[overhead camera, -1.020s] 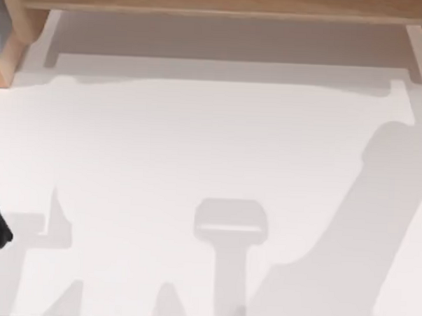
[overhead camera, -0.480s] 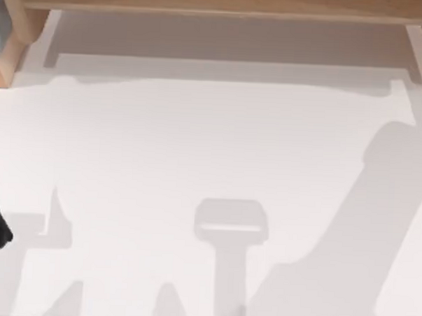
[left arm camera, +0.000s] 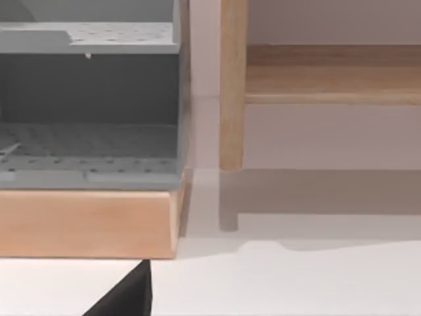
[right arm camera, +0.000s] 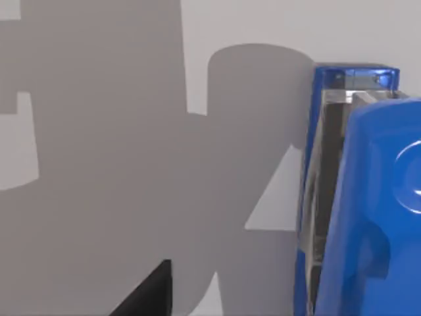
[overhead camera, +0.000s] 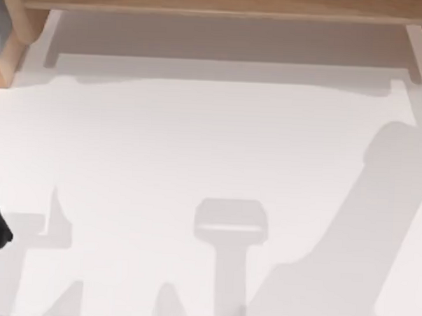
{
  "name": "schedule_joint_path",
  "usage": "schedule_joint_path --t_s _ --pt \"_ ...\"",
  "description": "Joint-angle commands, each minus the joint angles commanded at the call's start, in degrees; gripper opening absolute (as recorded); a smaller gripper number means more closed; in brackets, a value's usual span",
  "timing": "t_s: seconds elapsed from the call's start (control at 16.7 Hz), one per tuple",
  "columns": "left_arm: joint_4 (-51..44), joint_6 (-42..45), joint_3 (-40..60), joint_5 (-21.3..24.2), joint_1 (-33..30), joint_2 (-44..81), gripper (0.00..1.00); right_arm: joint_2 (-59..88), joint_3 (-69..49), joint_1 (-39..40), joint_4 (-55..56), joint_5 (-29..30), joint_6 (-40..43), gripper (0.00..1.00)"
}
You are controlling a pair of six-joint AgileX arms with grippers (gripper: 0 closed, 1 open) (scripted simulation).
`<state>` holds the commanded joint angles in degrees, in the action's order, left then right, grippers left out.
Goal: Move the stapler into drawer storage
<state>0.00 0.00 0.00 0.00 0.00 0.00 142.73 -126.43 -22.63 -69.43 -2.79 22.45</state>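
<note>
Blue stapler (right arm camera: 358,197) on the white table (right arm camera: 99,164), close below the right wrist

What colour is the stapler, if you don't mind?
Bright blue stapler, clearest in the right wrist view.

Grey perforated drawer unit (left arm camera: 89,105) sits on a light wooden base (left arm camera: 85,224), on the white bench (left arm camera: 283,283). Just beside it stands a wooden post (left arm camera: 233,85) carrying a horizontal wooden shelf (left arm camera: 332,76), which casts a shadow on the bench. A black part of the left hand (left arm camera: 125,297) shows at the lower edge.
</note>
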Motion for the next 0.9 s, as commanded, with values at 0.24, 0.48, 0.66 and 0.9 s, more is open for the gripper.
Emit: schedule_joint_path --t_s 0.24,0.48,0.66,0.9 --pt "0.0 0.0 0.0 0.0 0.0 0.0 1.0 0.0 0.0 0.0 0.0 0.0 0.0 1.0" --pt "0.0 0.0 0.0 0.0 0.0 0.0 1.0 -1.45 0.75 0.26 1.32 -0.38 0.85 1.0" --pt "0.0 0.0 0.0 0.0 0.0 0.0 1.0 -6.57 3.99 0.33 7.32 -1.89 4.48 1.0" --pt "0.0 0.0 0.0 0.0 0.0 0.0 1.0 -14.94 11.69 -1.86 22.64 -4.53 13.06 1.0"
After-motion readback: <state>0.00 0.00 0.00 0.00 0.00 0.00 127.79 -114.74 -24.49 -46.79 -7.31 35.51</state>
